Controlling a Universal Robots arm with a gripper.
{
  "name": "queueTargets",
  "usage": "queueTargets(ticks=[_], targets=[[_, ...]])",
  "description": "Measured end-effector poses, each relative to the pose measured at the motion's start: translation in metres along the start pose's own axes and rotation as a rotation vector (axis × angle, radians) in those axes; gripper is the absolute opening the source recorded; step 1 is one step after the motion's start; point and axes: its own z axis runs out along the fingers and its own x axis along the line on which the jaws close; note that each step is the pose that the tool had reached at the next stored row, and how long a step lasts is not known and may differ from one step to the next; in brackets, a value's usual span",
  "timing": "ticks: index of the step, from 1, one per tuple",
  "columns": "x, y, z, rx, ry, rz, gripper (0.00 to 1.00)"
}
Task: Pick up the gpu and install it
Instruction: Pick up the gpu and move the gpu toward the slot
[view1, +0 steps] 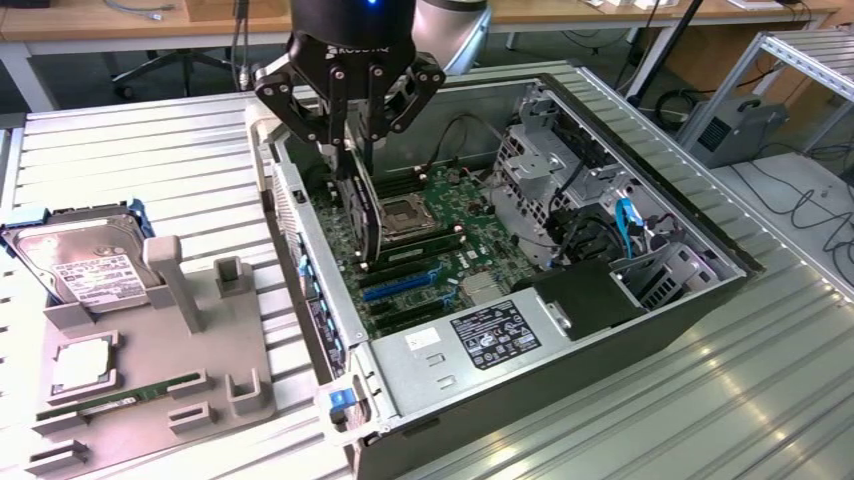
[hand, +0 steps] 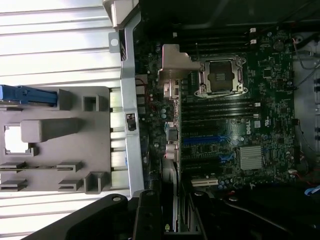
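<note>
My gripper (view1: 350, 138) hangs over the open computer case (view1: 694, 215), shut on the gpu (view1: 360, 215). The gpu is a thin dark card held on edge, its lower end just above the motherboard (view1: 447, 235) beside the CPU socket (view1: 404, 215). The blue expansion slots (view1: 400, 287) lie a little lower in the exterior view. In the wrist view the gpu's silver bracket (hand: 172, 75) is at the card's far end, near the CPU socket, over the board. The card runs back between my gripper's black fingers (hand: 147, 217), and a blue slot (hand: 202, 140) lies beside it.
On the exterior view's left a grey holder (view1: 147, 350) carries a silver hard drive (view1: 80, 262), a CPU (view1: 83, 365) and a green RAM stick (view1: 114, 400). Inside the case are a power supply (view1: 487, 335), a drive cage (view1: 541, 165) and cables (view1: 625, 225).
</note>
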Motion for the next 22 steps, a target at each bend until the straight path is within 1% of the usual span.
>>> queueTargets(ticks=[22], targets=[[-0.022,0.0017,0.0008,0.0069,-0.0005,0.000,0.26]])
